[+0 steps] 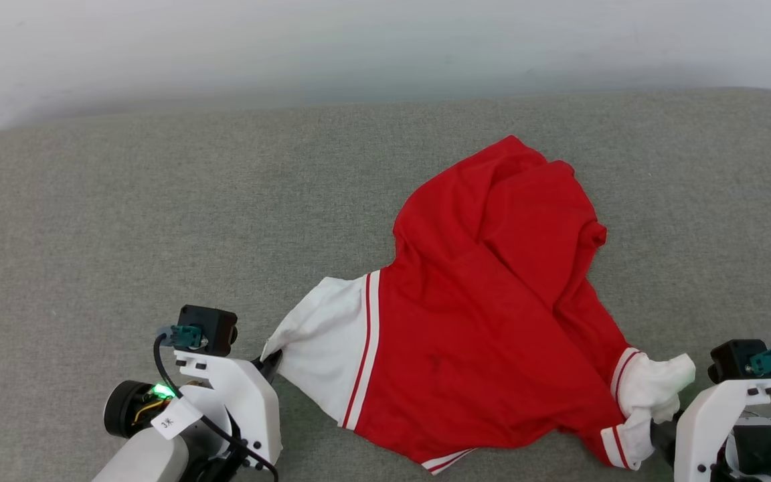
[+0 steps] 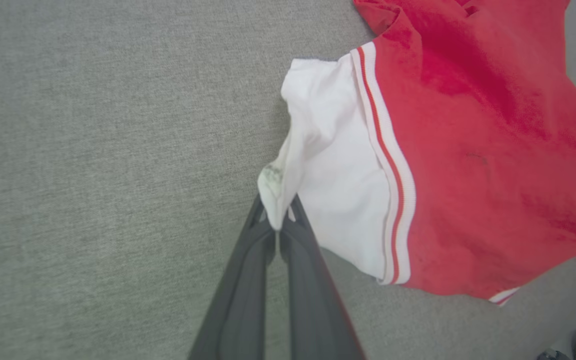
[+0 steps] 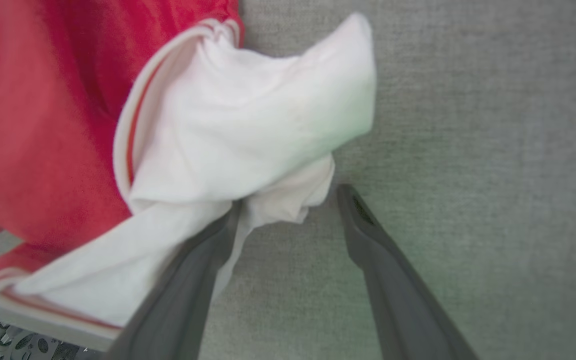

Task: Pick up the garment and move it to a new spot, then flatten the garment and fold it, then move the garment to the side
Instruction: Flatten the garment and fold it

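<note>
Now: garment (image 1: 486,301) sleeve (image 2: 338,190) btw L fingers (image 2: 243,290)

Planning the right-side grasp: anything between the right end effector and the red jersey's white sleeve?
Nothing visible. The open right end effector is at the bunched white sleeve of the red jersey-style T-shirt, cloth touching one finger.

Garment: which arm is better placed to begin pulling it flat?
Left. The left gripper is shut on the garment's white sleeve tip; the right gripper stands open at the other, bunched sleeve, not closed on it.
</note>
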